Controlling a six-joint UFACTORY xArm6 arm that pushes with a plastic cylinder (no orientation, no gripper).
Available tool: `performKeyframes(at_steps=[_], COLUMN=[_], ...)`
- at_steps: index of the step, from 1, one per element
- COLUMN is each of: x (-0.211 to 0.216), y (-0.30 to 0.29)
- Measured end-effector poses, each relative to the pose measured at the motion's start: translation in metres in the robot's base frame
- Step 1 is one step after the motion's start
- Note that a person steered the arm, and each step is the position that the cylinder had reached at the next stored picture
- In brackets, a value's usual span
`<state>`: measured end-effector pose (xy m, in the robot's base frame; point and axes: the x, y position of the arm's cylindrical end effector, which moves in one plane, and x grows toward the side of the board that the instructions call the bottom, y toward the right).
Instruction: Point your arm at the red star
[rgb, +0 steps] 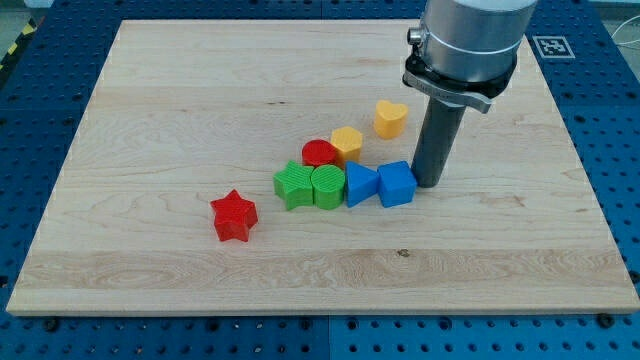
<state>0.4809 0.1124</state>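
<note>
Counter (150, 120) holds everything, wooden, mostly bare on the view's left. Arm ends in a rod, no pincer fitted, so nothing to report as apart or clamped. My tip (432, 185) sits just beside the blue cube (396, 184), on its right. Row of blocks runs left from there: blue triangle (359, 185), green cylinder (327, 187), green star (292, 185); red cylinder (319, 153), yellow hexagon (347, 142) and yellow heart (390, 117) behind. Red star (234, 216) sits alone, lower left, well apart from my tip. Judgement: task barely started; whole cluster lies between tip and target.
</note>
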Motion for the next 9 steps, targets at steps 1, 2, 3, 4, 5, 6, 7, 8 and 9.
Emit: performKeyframes(at_steps=[1, 2, 3, 4, 5, 6, 7, 8, 9], x=[-0.002, 0.011, 0.040, 0.069, 0.085, 0.086, 0.086, 0.086, 0.086], y=[0.010, 0.025, 0.029, 0.027, 0.001, -0.031, -0.056, -0.078, -0.098])
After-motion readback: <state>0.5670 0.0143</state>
